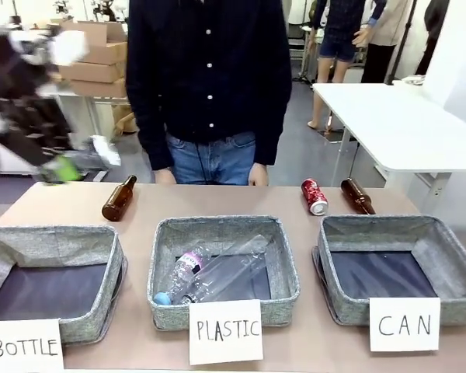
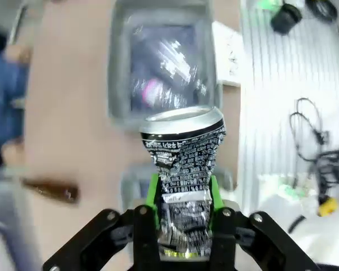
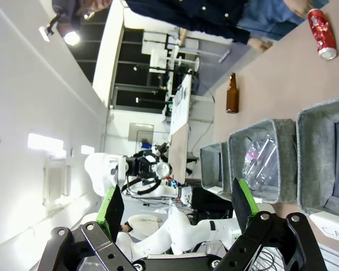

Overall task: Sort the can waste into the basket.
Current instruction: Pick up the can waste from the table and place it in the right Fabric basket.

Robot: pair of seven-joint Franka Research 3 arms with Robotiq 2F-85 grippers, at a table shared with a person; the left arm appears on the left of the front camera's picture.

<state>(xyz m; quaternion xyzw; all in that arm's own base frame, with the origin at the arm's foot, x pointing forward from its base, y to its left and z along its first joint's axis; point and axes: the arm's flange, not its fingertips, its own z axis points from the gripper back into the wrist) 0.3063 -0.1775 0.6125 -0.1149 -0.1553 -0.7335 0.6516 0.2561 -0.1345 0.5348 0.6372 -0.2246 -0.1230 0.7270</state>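
My left hand point(image 2: 183, 195) holds the crumpled can point(image 2: 183, 149) from its middle to its base, but a slip could drop it into the PLASTIC basket point(image 2: 117, 68) ahead.

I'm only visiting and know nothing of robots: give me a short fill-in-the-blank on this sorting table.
The left pincer is shut on a crushed can, while the right pincer stands ____.
The clear plastic bottles lie in the basket carded ____.
The red can lies on the table beside a brown glass ____.
Missing words: open; PLASTIC; bottle.
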